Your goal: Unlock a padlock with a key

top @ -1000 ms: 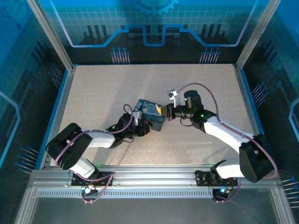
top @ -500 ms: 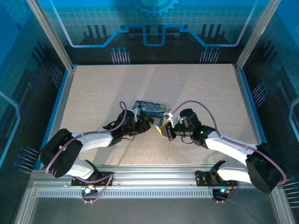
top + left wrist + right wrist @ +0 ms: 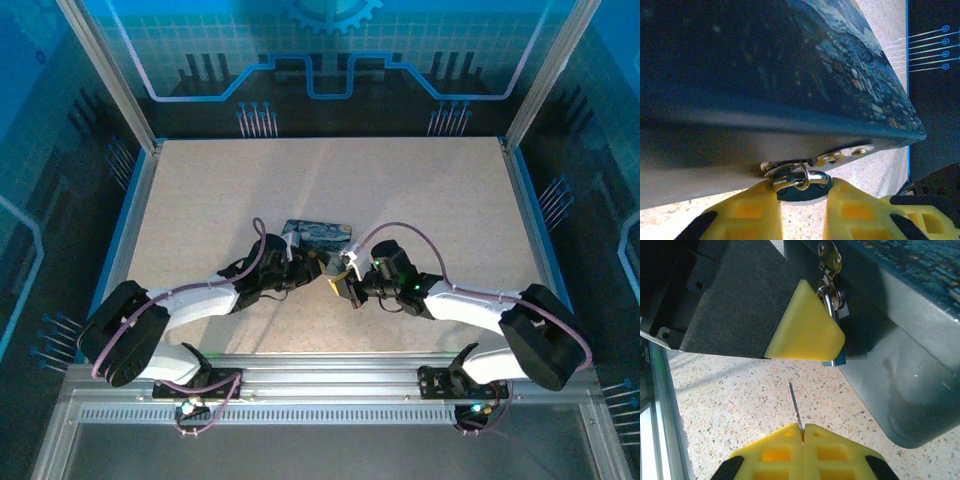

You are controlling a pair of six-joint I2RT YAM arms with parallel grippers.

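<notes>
though low, right arm (image 3: 460,303) toward padlock (image 3: 802,181)

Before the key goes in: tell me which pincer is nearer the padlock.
Left. The left pincer grips the padlock from both sides where it hangs on the box; the right pincer holds the key a short gap away.

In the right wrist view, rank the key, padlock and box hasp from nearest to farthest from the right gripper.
1. key: pinched in the right gripper, pointing up from its tips.
2. padlock: higher up, slightly right.
3. hasp: at the top edge, above the padlock.
</notes>
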